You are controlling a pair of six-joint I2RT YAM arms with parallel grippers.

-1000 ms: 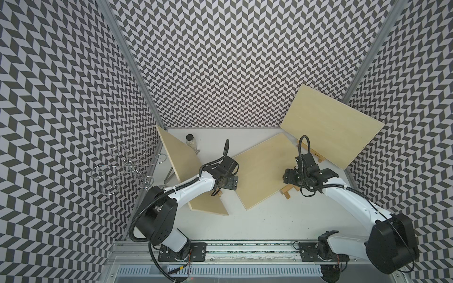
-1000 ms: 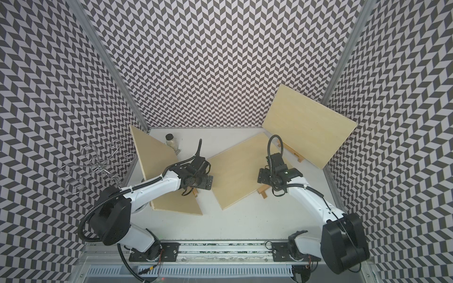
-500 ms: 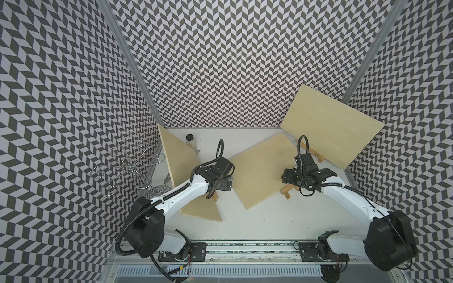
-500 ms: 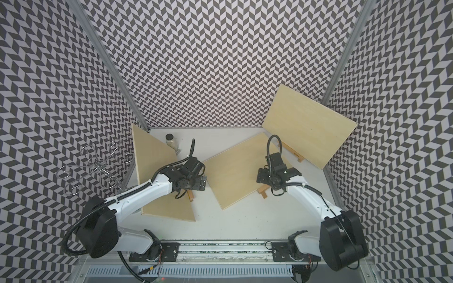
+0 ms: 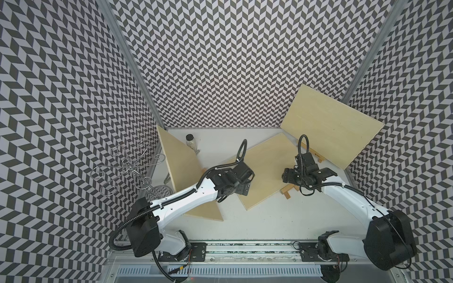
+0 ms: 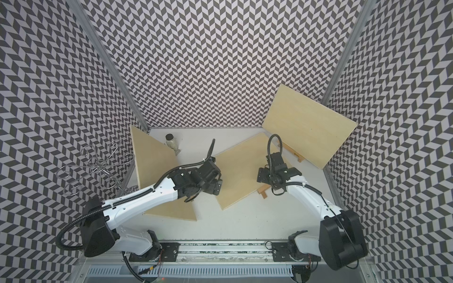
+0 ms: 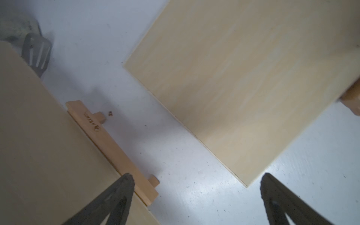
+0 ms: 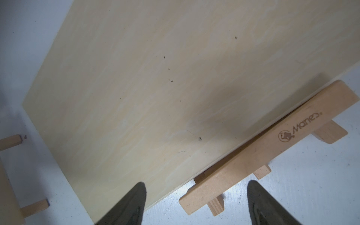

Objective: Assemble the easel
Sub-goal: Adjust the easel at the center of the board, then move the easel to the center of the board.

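Three boards (image 5: pixel 181 166) (image 5: pixel 267 176) (image 5: pixel 331 127) and three easels (image 7: pixel 111 144) (image 5: pixel 315 154) are counted — the centre easel (image 8: pixel 272 136) is laid flat at the middle board's (image 8: pixel 155 78) near edge, ledge along it — left gripper (image 7: pixel 196 187) and right gripper (image 8: pixel 196 194) held wide, empty.

On the white table (image 5: pixel 269 227), a pale rectangular plywood board (image 5: pixel 267 171) lies in the middle, with a wooden easel ledge bar (image 8: pixel 253 148) along its near-right edge. A second plywood board (image 5: pixel 181 166) leans at the left wall, and a second wooden ledge bar (image 7: pixel 111 144) runs along its lower edge. A third, larger plywood board (image 5: pixel 331 127) stands tilted in the back right corner. A small glass jar (image 5: pixel 191 142) sits at the back, just right of the left board. The left tool (image 7: pixel 196 179) hangs over the gap between the left and middle boards. The right tool (image 8: pixel 196 187) hangs over the middle board's right edge.
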